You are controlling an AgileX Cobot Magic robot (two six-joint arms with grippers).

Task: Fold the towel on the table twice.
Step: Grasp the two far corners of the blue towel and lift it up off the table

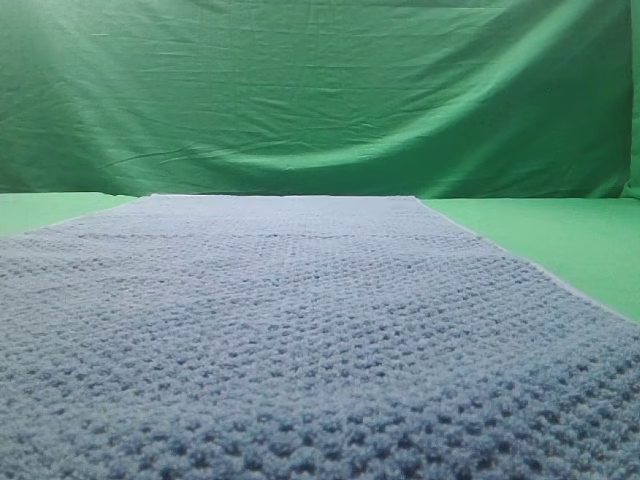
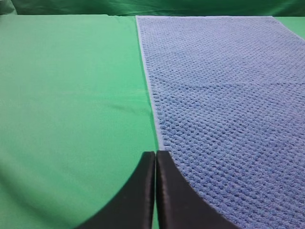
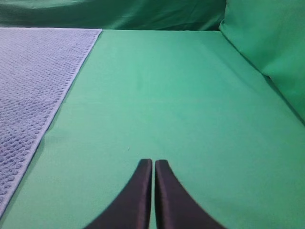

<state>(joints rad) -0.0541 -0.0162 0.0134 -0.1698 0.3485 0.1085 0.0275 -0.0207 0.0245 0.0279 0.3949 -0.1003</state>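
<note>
The left gripper [image 2: 155,155] is seen closed and empty, its black fingers pressed together at the towel's [image 2: 224,109] left edge; the right gripper [image 3: 153,163] is likewise closed on nothing, over bare table [image 3: 167,95] beside the towel's right edge. Only the finger ends are shown; the arms are cut off. The towel is laid flat, its near end cropped in the high view; no writing can be read.

The towel [image 1: 300,330] lies flat on the table [image 1: 570,240], with bare table to its left and right. Behind the table hangs the backdrop curtain [image 1: 320,90].
</note>
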